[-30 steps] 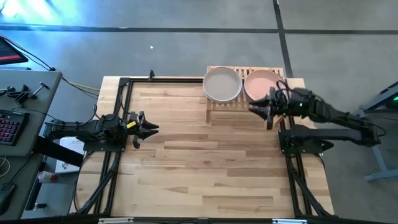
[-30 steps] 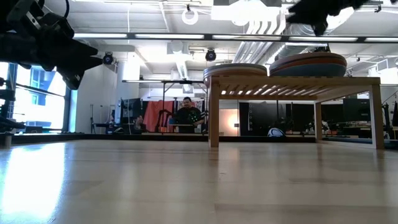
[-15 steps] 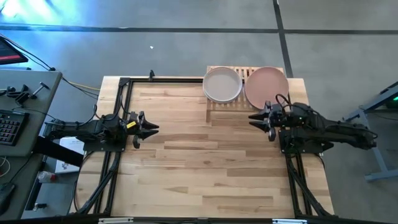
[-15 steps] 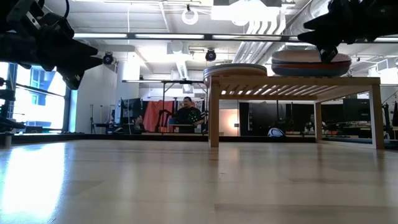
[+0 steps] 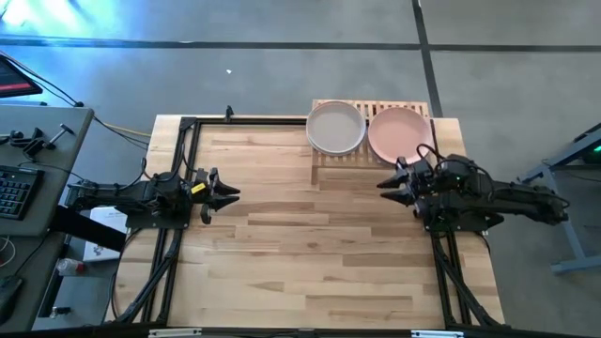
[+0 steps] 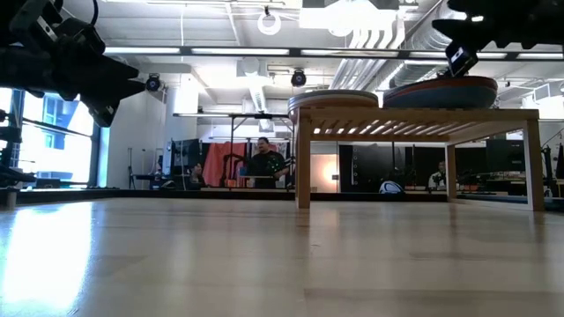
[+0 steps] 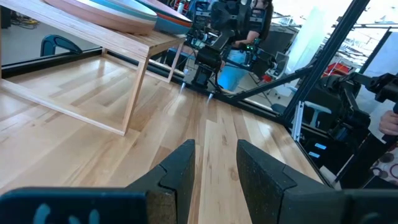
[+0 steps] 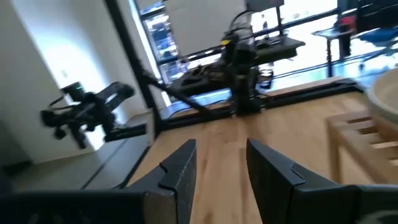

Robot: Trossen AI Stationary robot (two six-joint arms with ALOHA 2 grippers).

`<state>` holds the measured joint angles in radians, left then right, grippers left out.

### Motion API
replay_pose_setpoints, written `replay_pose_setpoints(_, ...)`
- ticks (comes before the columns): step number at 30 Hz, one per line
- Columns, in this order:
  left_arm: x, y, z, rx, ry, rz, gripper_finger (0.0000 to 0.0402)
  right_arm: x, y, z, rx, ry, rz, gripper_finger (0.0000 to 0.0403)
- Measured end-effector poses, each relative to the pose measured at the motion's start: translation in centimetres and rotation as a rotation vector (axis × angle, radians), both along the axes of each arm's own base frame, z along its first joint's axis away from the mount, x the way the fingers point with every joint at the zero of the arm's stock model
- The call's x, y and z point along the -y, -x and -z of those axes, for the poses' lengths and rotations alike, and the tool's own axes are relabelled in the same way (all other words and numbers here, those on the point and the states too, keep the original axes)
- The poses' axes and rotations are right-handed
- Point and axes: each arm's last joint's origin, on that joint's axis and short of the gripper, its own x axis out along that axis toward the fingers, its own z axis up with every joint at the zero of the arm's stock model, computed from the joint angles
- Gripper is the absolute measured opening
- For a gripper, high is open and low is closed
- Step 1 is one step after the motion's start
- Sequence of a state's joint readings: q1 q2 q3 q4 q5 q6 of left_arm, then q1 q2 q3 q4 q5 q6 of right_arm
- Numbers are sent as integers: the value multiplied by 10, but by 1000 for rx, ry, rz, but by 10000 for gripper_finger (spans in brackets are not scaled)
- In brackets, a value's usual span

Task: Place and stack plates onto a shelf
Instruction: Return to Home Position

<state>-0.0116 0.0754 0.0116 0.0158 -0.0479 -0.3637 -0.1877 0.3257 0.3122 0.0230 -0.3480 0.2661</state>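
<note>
High view: cream-topped plate stack (image 5: 335, 128) beside pink-topped plate stack (image 5: 398, 134) on slatted shelf (image 5: 352, 158); left gripper (image 5: 225, 193), right gripper (image 5: 388, 176), fingers released.

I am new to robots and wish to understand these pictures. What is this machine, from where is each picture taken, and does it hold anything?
This is a robot with two dark arms at a wooden table. One picture looks straight down from above; one looks level across the table top; two come from cameras on the arms' wrists, past each arm's own dark fingers. At the table's edge stands a low bamboo shelf bearing two stacks of plates: a whitish plate tops one, a pink plate the other. The left gripper hovers at the table's left side; the right gripper hangs just in front of the shelf. Both are open and hold nothing.
</note>
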Motion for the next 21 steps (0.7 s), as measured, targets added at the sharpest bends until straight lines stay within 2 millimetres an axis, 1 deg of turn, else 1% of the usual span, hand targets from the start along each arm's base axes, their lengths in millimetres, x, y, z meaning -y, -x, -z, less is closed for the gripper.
replay_pose_setpoints(4,0,0,0,0,0,0,106,-5,0,1,-12,4,-61,123)
replay_pose_setpoints(9,0,0,0,-1,0,0,106,-9,-1,7,-59,55,4,123)
replay_pose_setpoints(13,0,0,0,0,0,0,106,-13,-1,7,-57,78,2,123)
replay_pose_setpoints(17,0,0,0,0,0,0,106,-16,-1,9,-84,95,49,123)
replay_pose_setpoints(19,0,0,0,-1,0,0,106,-17,-2,13,-99,119,64,123)
replay_pose_setpoints(21,0,0,0,0,0,0,106,-18,-3,24,-92,122,67,123)
